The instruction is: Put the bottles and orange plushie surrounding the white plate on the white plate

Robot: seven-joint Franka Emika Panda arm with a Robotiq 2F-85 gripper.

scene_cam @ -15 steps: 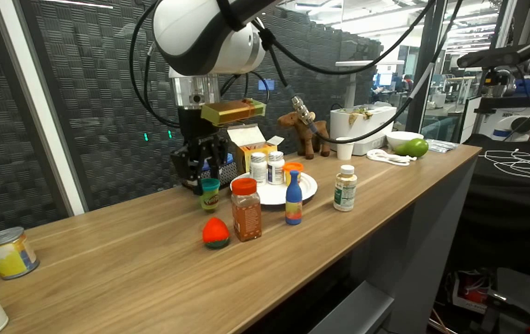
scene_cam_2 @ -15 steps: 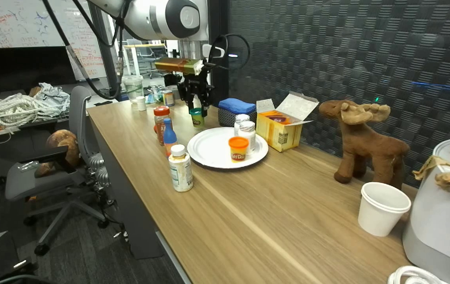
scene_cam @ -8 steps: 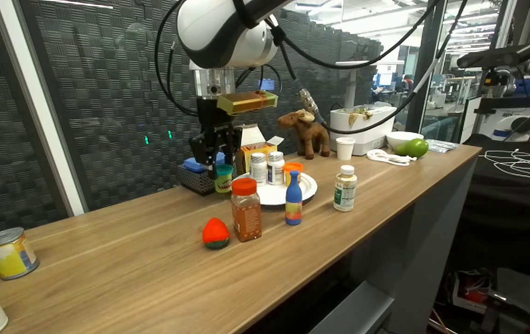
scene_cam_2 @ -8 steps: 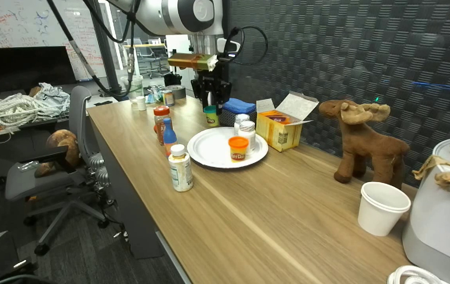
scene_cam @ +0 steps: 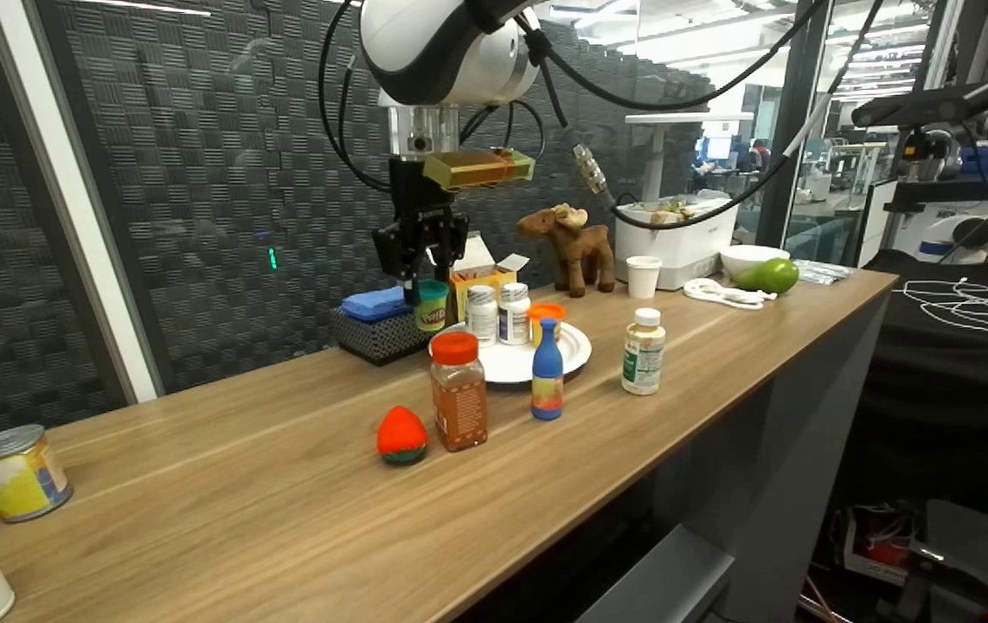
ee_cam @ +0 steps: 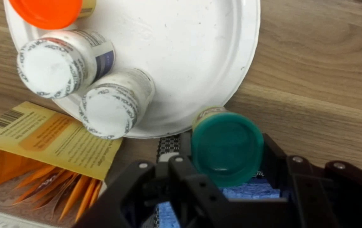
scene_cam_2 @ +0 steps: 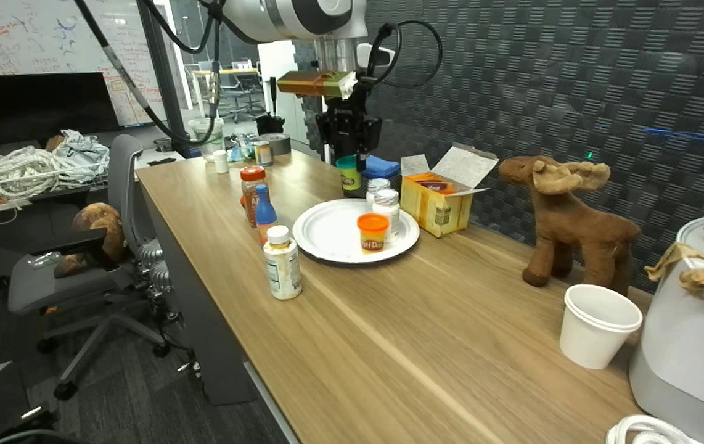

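My gripper [ee_cam: 227,148] is shut on the green-lidded Play-Doh tub [scene_cam: 431,310], holding it raised near the edge of the white plate [scene_cam_2: 327,231]. In the wrist view the tub's green lid [ee_cam: 228,155] sits between both fingers. Two white pill bottles [ee_cam: 52,68] and an orange-lidded tub [scene_cam_2: 373,232] stand on the plate. Beside the plate on the table stand a red-lidded seasoning jar [scene_cam: 459,394], a blue bottle [scene_cam: 548,372] and a white-capped supplement bottle [scene_cam: 644,352]. The orange plushie [scene_cam: 402,435] lies next to the seasoning jar; it is mostly hidden in an exterior view.
A mesh basket with blue cloth [scene_cam: 377,316] is just behind the tub. An open yellow box [scene_cam_2: 438,203] stands close to the plate. A brown moose plushie [scene_cam_2: 580,228], a paper cup [scene_cam_2: 598,327] and a white appliance [scene_cam: 676,238] are farther along the table.
My gripper has moved up and sideways toward the plate and basket, carrying the green-lidded tub off the table. The other objects have stayed in place.
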